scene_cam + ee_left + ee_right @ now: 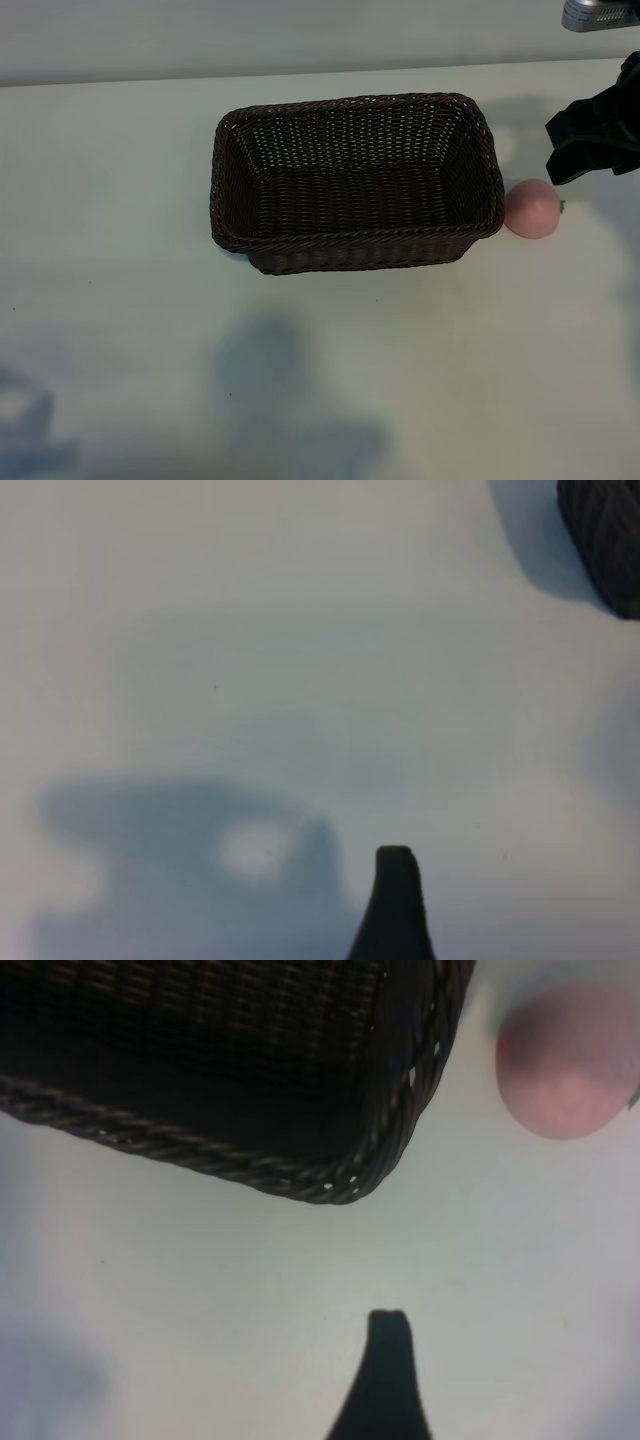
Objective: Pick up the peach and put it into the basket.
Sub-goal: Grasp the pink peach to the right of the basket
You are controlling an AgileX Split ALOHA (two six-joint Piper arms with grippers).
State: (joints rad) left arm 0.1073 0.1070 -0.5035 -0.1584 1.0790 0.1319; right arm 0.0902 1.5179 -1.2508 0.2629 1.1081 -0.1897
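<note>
The peach [532, 209] sits on the worktop [120, 300], near the basket [355, 183]. The right hand [590, 135] waits nearby, closed and empty. It should open, drop straight over the peach, then squeeze gently.

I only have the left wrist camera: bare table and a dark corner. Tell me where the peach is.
Observer: The peach sits on the table just off the basket's right end, near its front corner, as the exterior view shows it.
Operator: Say whether it touches the basket.
Observer: The right wrist view shows a narrow strip of table between them, so they are apart.
Operator: My left gripper is over nothing useful. Report the right one.
Observer: The right gripper hovers just behind the peach, jaws closed and empty.
</note>
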